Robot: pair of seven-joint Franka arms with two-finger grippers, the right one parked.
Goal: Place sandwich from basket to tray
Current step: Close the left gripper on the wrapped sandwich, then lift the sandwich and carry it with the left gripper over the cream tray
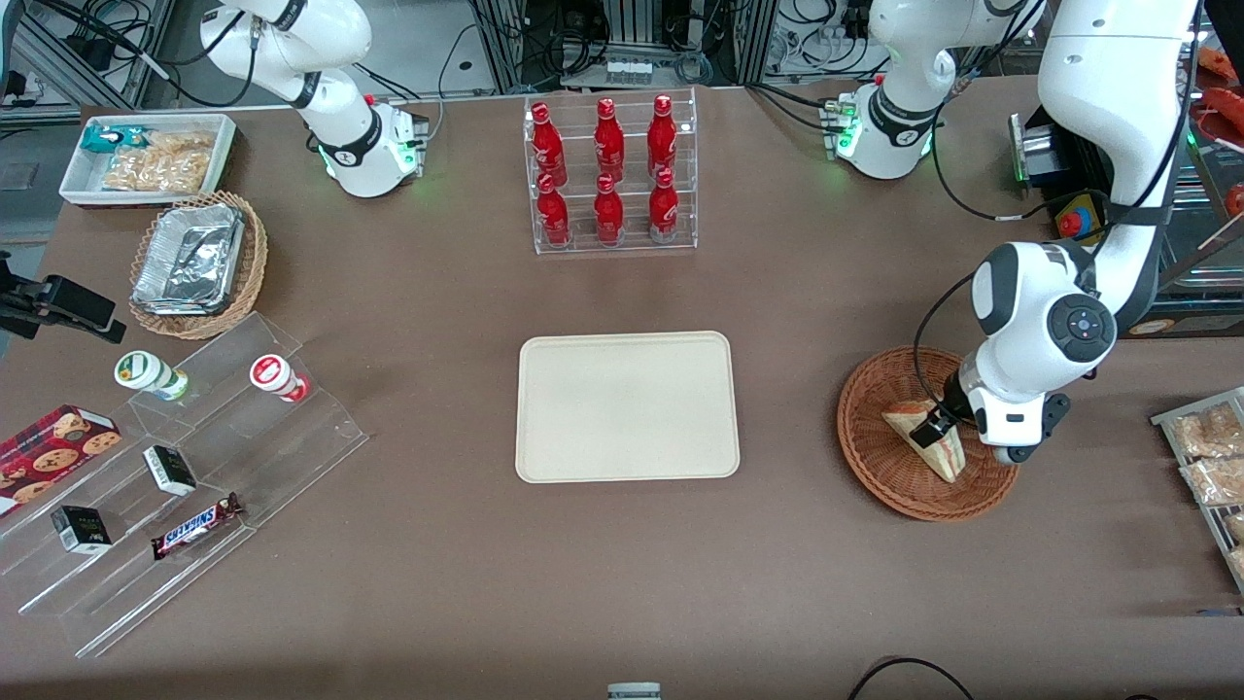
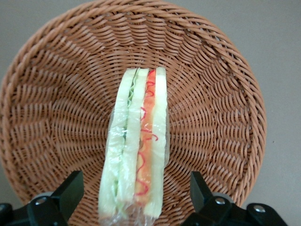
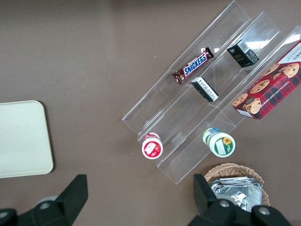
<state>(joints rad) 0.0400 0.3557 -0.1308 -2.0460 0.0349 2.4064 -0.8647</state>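
The sandwich (image 1: 941,455), a wrapped wedge of pale bread with red-orange and green filling, lies in the reddish-brown wicker basket (image 1: 870,462) toward the working arm's end of the table. My gripper (image 1: 938,424) is lowered into the basket over the sandwich. In the left wrist view the sandwich (image 2: 138,141) stands on edge in the basket (image 2: 56,108), and the gripper (image 2: 135,184) is open with one black finger (image 2: 70,188) on each side, gaps showing on both. The cream tray (image 1: 627,403) lies bare at the table's middle.
A clear rack of red bottles (image 1: 609,175) stands farther from the camera than the tray. Toward the parked arm's end are a stepped acrylic shelf (image 1: 194,467) with snacks, a tan basket of foil trays (image 1: 194,262) and a white snack bin (image 1: 146,156). Packets (image 1: 1210,447) lie beside the basket.
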